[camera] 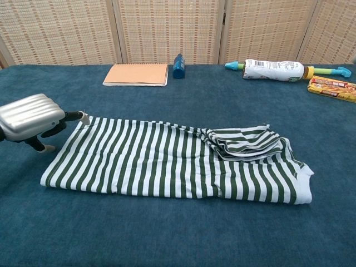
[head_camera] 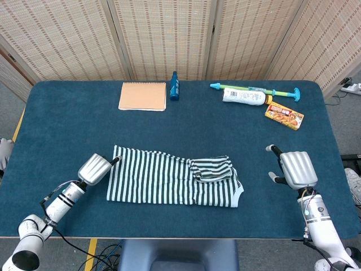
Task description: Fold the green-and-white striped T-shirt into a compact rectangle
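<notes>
The green-and-white striped T-shirt is lying partly folded on the worktop, a sleeve bunched on top. The left robot hand is down at its far left corner, fingers apart, holding nothing. The right robot hand is waiting well apart, fingers spread.

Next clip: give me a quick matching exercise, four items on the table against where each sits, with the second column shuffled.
Items:
1. notebook
2. T-shirt
3. left hand
4. yellow box

Places:
A. far right of the table
B. at the shirt's left edge
C. far side, next to the blue bottle
D. middle of the near side

Pairs: 1-C, 2-D, 3-B, 4-A
</notes>
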